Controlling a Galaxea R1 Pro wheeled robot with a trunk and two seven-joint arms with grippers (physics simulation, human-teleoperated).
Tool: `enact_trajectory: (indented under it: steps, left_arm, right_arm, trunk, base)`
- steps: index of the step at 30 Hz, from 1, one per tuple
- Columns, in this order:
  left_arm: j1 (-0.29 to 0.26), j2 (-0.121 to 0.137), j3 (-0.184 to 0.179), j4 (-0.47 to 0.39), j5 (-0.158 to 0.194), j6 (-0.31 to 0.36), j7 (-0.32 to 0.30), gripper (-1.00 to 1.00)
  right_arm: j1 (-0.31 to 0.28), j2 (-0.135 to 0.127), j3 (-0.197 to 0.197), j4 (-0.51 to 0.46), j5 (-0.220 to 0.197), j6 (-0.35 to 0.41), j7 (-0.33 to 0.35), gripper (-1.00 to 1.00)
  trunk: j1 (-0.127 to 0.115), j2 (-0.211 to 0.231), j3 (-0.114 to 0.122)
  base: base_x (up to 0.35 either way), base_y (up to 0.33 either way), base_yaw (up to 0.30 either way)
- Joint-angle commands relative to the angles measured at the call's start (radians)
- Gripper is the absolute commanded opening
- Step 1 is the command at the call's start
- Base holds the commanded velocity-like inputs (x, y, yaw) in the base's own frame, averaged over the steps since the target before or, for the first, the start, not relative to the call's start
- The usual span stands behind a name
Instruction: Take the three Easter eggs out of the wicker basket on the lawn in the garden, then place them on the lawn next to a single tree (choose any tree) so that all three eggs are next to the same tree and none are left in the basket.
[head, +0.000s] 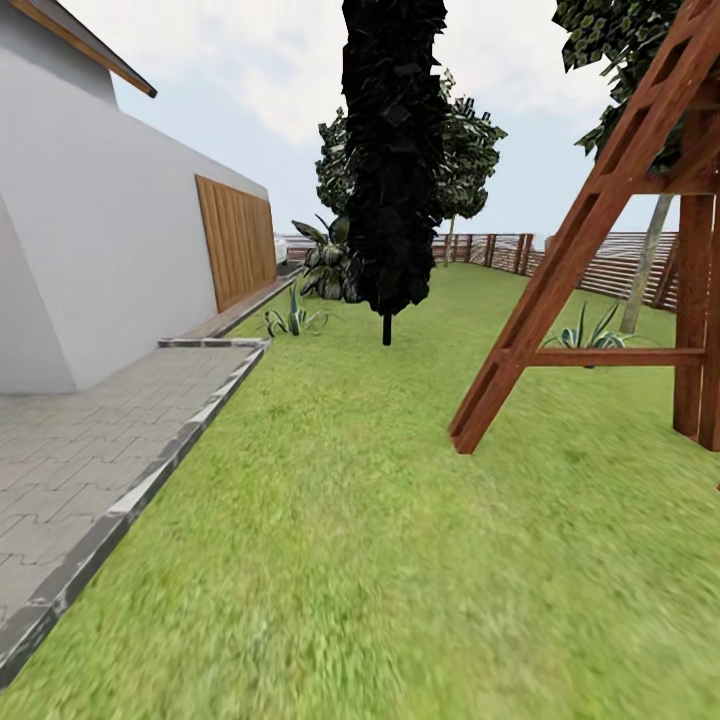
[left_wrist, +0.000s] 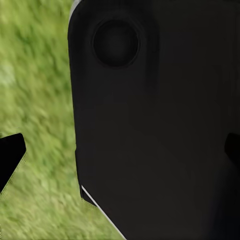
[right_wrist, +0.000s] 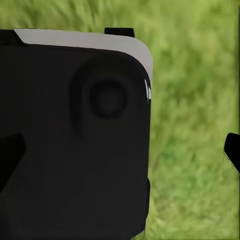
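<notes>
The lawn (head: 350, 540) stretches ahead of me to the garden's dark slatted fence (head: 610, 265). One tree with a thin pale trunk (head: 645, 265) rises at the right behind a wooden frame. Another tree with a rounded leafy crown (head: 475, 150) stands far back by the fence. The Easter eggs and the wicker basket are out of view. In the left wrist view my left gripper (left_wrist: 120, 155) is open, with blurred grass and a black part of the robot beyond it. My right gripper (right_wrist: 120, 152) is open too and holds nothing.
A white house wall (head: 100, 230) and a paved path (head: 80, 450) with a stone kerb run along the left. A black columnar tree (head: 392, 150) stands mid-lawn. A reddish wooden A-frame (head: 590, 220) stands at the right. Spiky plants (head: 295, 320) grow near the path.
</notes>
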Motion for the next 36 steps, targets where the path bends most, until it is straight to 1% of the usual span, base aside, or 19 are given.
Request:
enact_trajectory:
  steps: [1, 23, 36]
  left_arm:
    - [0.001, 0.000, 0.000, -0.002, 0.000, 0.001, 0.000, 1.00]
    - [0.001, 0.000, -0.001, -0.002, 0.000, 0.001, 0.000, 1.00]
    - [0.001, 0.000, -0.001, -0.003, 0.000, 0.001, 0.000, 1.00]
  right_arm:
    - [-0.001, 0.000, 0.000, 0.001, 0.001, 0.000, -0.001, 1.00]
    - [-0.001, 0.001, 0.000, 0.001, 0.001, 0.001, -0.002, 1.00]
    - [-0.001, 0.000, 0.000, 0.001, 0.001, 0.001, -0.002, 1.00]
  trunk:
    - [0.001, 0.000, 0.000]
    - [0.001, 0.000, 0.021]
    - [0.001, 0.000, 0.022]
  base:
    - [0.334, 0.000, 0.000]
    - [0.334, 0.000, 0.011]
    - [0.334, 0.000, 0.001]
